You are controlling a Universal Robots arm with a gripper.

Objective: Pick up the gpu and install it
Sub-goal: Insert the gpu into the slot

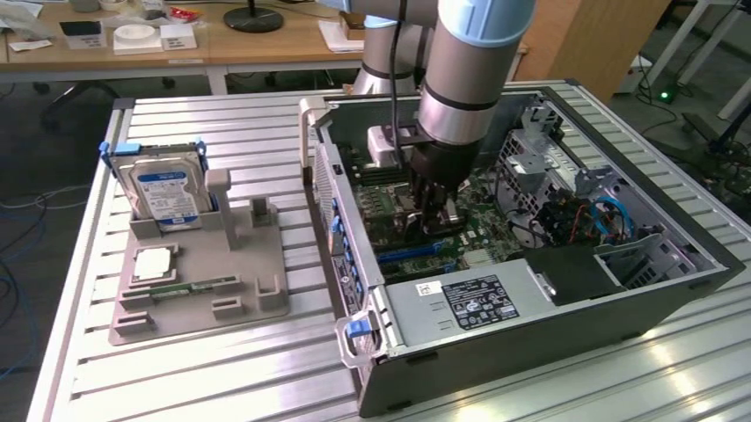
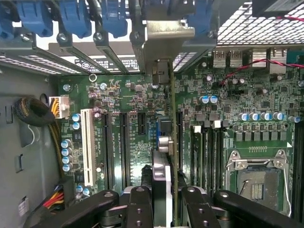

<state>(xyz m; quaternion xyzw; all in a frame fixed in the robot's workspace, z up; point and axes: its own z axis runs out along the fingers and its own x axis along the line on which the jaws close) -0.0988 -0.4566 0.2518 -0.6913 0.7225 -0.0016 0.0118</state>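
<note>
Currently my gripper point(image 1: 439, 220) is down inside the open computer case point(image 1: 657, 290), clamped on the gpu point(image 2: 161, 156), which stands edge-on between my fingers point(image 2: 140, 209) in the wrist view. Card's thin green edge runs up toward the rear bracket point(image 2: 164, 61) at the case's slot openings. Its lower edge is over the motherboard point(image 2: 128, 95), in line with the expansion slots point(image 2: 122, 142); I can't tell whether it's seated or just above the slot, since my own fingers cover that end. In the exterior view the card is mostly hidden behind the arm point(image 1: 470, 61) and gripper body, so nothing usable there. Black cooler face isn't readable edge-on. CPU socket point(image 2: 254, 183) is visible beside the card, partly covered by my gripper. On the table to the exterior view's left, the grey parts holder point(image 1: 200, 281) carries the hard drive point(image 1: 167, 195) upright and a memory stick point(image 1: 193, 287) standing on its long edge.
</note>
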